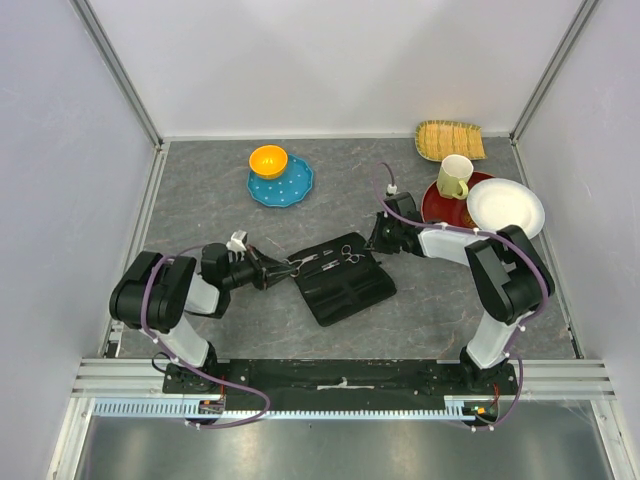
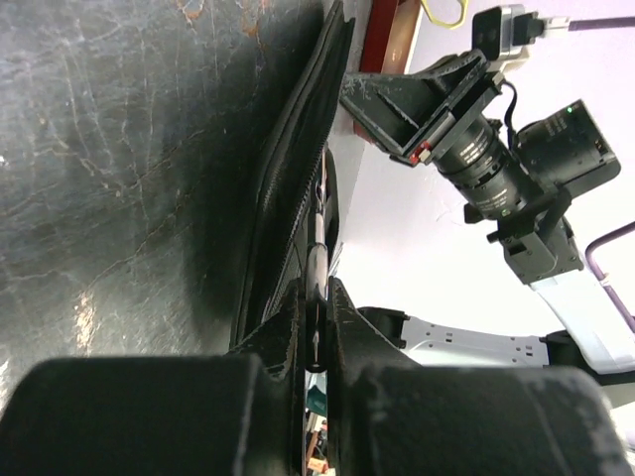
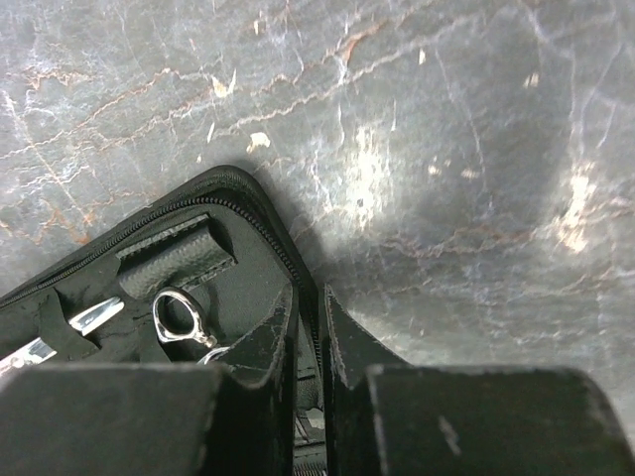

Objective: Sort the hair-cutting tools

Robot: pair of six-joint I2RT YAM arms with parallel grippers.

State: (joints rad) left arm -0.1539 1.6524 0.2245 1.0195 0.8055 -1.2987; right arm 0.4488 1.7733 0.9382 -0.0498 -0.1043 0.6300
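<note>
While the left scissors [image 1: 305, 265] and right scissors [image 1: 349, 256] lie on the open zip case [image 1: 345, 295], long axes left-to-right, the left pincer [image 1: 284, 268], pressed together, grips the handle of the nearer pair; the right pincer [image 1: 373, 240] straddles the case rim, grip indeterminate.
</note>
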